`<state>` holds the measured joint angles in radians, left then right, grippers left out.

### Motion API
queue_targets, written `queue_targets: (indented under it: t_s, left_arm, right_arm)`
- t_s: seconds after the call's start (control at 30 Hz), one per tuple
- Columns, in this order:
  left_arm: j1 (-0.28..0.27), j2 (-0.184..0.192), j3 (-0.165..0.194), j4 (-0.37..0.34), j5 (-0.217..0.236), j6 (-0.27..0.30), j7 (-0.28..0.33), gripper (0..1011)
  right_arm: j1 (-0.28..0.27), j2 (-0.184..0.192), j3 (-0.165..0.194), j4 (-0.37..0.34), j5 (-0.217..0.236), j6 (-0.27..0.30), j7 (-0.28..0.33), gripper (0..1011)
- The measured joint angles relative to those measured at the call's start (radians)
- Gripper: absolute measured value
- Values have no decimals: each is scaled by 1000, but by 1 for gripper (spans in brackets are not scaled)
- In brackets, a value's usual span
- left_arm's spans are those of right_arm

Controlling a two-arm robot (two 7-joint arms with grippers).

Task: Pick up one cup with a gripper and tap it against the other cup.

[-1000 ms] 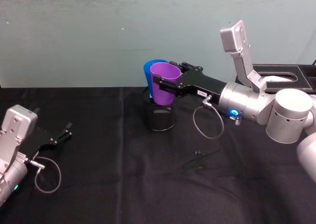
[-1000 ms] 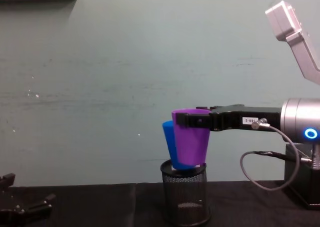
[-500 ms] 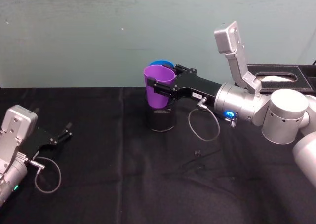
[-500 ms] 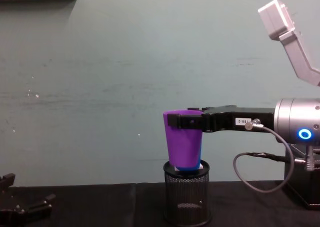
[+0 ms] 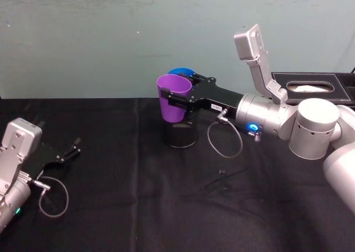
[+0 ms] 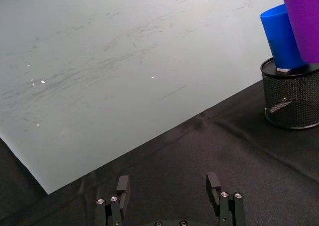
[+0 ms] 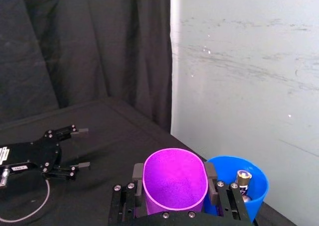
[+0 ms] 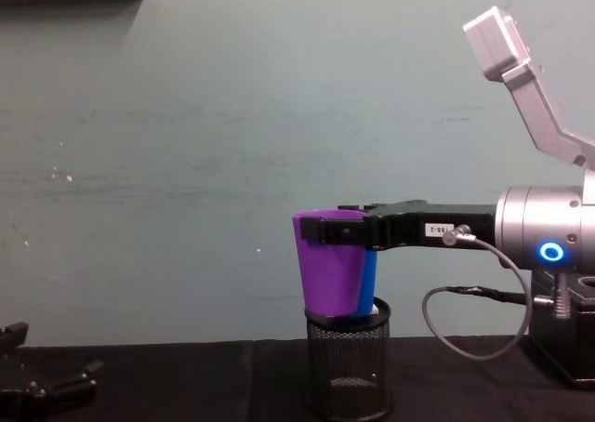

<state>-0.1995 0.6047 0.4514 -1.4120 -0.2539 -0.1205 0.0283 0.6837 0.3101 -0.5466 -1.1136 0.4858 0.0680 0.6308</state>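
Observation:
My right gripper reaches in from the right and is shut on the purple cup, held upright in the air by its rim. The blue cup stands on a black wire-mesh pen holder just behind it. In the chest view the purple cup hangs left of the blue cup, side by side, touching or nearly so. The right wrist view shows the fingers clamping the purple cup beside the blue cup. My left gripper rests open at the table's left.
A small metal-tipped item stands inside the blue cup. A black box sits at the back right by the wall. A small dark bit lies on the black cloth in front of the holder.
My right gripper has carried the purple cup leftward across the blue cup's front and slightly down. The blue cup, leaning left before, now stands more upright. The left arm has not moved.

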Motion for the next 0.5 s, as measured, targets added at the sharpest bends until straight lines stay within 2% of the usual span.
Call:
queue_targets:
  t_s: [0.5]
  left_arm:
    - [0,0,0,0,0,0,0,1000]
  right_arm:
    - [15,-2,7,25,-27,-21,-17,728]
